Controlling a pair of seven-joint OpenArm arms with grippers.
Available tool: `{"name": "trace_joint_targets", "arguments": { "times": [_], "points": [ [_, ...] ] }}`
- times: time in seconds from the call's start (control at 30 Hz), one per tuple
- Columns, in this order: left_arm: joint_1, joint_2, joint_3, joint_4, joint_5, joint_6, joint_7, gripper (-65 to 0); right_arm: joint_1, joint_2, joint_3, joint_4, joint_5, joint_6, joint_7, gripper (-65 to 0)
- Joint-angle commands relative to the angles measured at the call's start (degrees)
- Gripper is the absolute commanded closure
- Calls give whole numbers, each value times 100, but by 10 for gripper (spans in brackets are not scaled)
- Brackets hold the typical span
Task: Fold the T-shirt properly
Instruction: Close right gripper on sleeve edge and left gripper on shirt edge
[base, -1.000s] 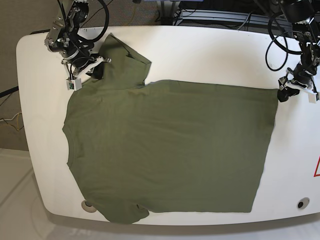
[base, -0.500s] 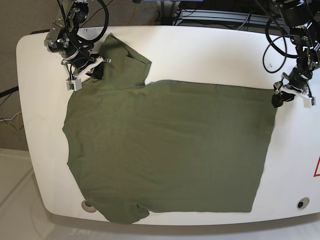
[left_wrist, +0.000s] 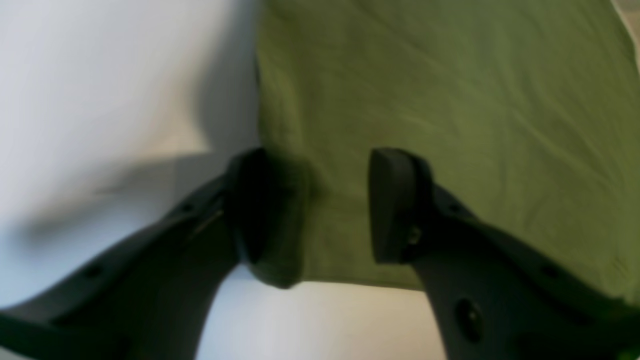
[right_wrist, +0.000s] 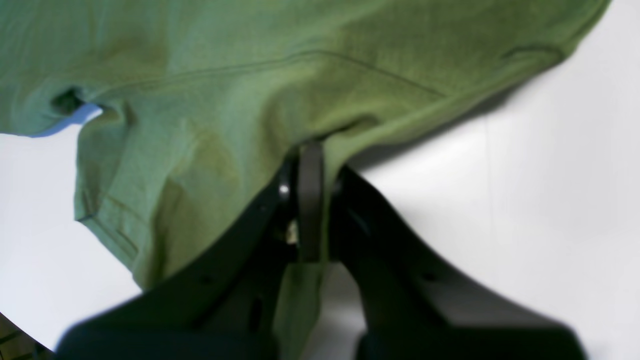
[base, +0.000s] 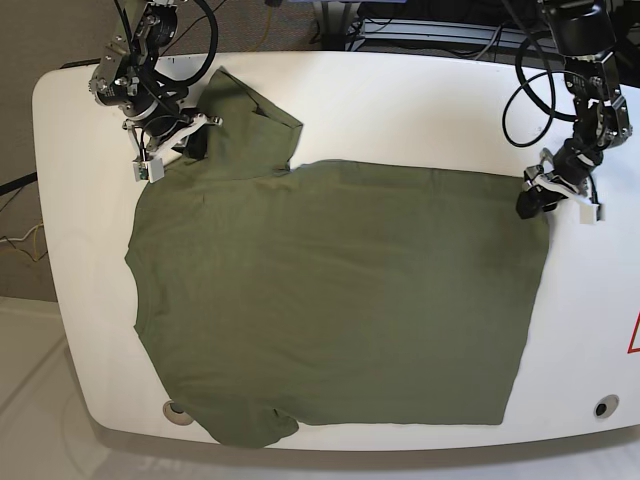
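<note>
T-shirt (base: 340, 300) lies spread flat over the white counter (base: 420, 110); it looks soft, light and limp, so a corner or hem seems the place to take it. Left pincer (left_wrist: 320, 205) straddles the hem corner, jaws parted. Farther off, right pincer (right_wrist: 310, 200) is clenched on the sleeve.

A robotics lab: two cabled arms bolted at a white table (base: 400, 110), wiring and metal rails (base: 430, 35) behind.
</note>
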Motion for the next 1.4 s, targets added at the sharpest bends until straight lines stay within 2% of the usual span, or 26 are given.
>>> {"name": "trace_joint_targets", "arguments": {
  "times": [0.0, 0.17, 0.3, 0.57, 0.67, 0.83, 1.37],
  "points": [
    [44, 31, 68, 11, 225, 80, 395, -197, 43, 48, -3, 51, 9, 0, 44, 0],
    [25, 52, 57, 30, 218, 82, 354, -107, 48, 50, 5, 48, 0, 2, 46, 0],
    [-72, 18, 42, -7, 160, 72, 399, 0, 46, 40, -6, 30, -12, 1, 29, 0],
    [-86, -7, -117, 26, 139, 67, 532, -33, 45, 47, 6, 35, -6, 13, -8, 0],
    [-144, -59, -372, 92, 104, 117, 719, -1, -2, 53, 3, 176, 8, 17, -74, 0],
    [-16, -90, -538, 287, 118, 122, 795, 0, -91, 62, 7, 279, 17, 60, -103, 0],
    [1148, -350, -515, 1612, 37, 132, 783, 0, -898, 62, -25, 1121, -4, 68, -82, 0]
  ]
}}
